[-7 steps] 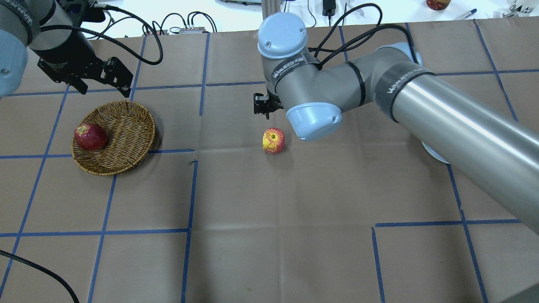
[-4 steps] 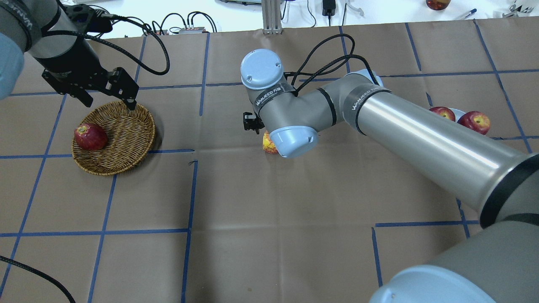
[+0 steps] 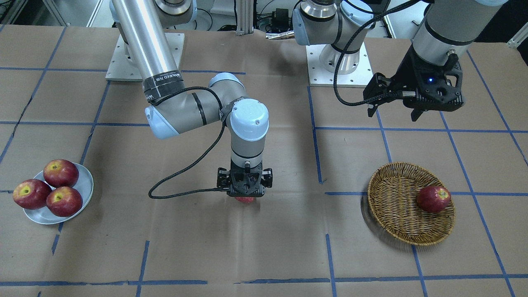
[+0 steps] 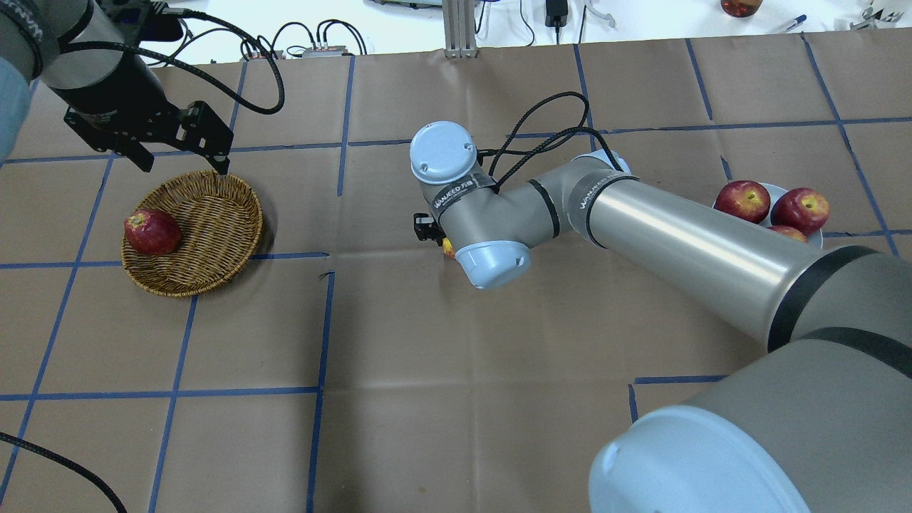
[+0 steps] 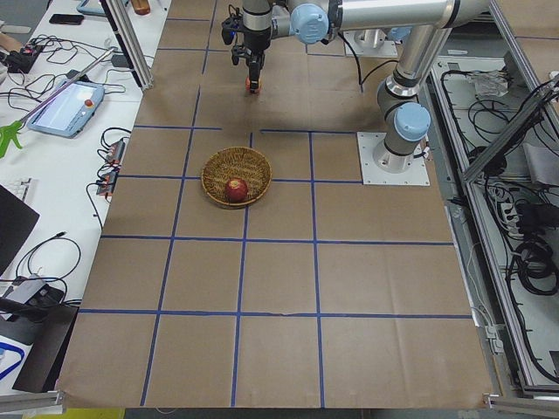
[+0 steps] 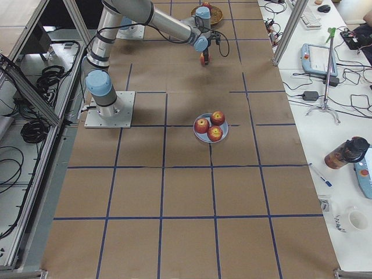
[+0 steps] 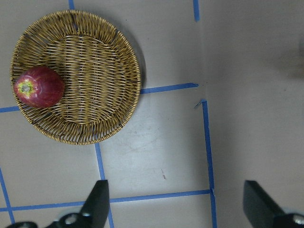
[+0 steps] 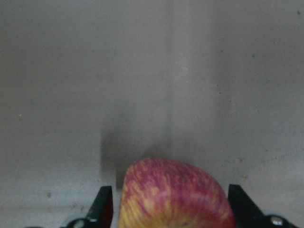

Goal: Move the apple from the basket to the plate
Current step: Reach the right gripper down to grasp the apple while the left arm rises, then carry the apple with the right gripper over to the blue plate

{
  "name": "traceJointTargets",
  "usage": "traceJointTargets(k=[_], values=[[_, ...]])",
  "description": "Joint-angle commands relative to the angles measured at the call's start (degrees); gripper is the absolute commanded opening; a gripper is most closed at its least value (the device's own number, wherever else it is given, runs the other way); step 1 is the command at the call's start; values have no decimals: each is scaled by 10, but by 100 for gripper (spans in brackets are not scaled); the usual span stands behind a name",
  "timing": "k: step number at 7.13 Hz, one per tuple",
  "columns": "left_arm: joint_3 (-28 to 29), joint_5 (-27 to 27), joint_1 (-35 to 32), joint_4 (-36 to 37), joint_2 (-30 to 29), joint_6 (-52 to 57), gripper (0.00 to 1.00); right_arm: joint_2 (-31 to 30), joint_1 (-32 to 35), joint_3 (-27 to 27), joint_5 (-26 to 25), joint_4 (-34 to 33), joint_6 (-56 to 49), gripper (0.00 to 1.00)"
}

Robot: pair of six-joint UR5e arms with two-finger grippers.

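Nearest your side of the table (image 3: pixel 264 247), three items lie roughly in a row.

1. The plate (image 3: pixel 39 217) sits towards the robot's right end. It carries three deep-red apples (image 3: pixel 64 201), grouped and touching.
2. The apple (image 3: pixel 246 200), streaky pinkish-red with yellow, rests on the bare table near the middle. It is well apart from both plate and basket, so it is in neither.
3. The right tool (image 8: pixel 173 209) points straight down over the apple. Its jaws stand wide, one on each side of the fruit. In the right wrist view the apple fills most of the gap. You cannot confirm from any view that either finger presses on it.
4. The basket (image 3: pixel 396 206) sits towards the robot's left end. One darker red apple (image 3: pixel 433 199) lies against its inner wall.

Farther from you, the left tool (image 7: pixel 178 204) hangs raised above the table near the basket. Its jaws are spread wide, and it holds nothing.
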Motion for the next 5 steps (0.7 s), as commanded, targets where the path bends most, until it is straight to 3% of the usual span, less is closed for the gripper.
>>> traceJointTargets(k=[1,3,5], values=[[-43,0,-1,67,7,-29,99,-6,-2,-5,0,-1,-2,49],[-89,0,-5,119,36,-31,99,-77,-27,-15,3,47,-10,50],[-52,2,-10,146,64,-33,99,-193,-134,-13,6,206,-109,50]])
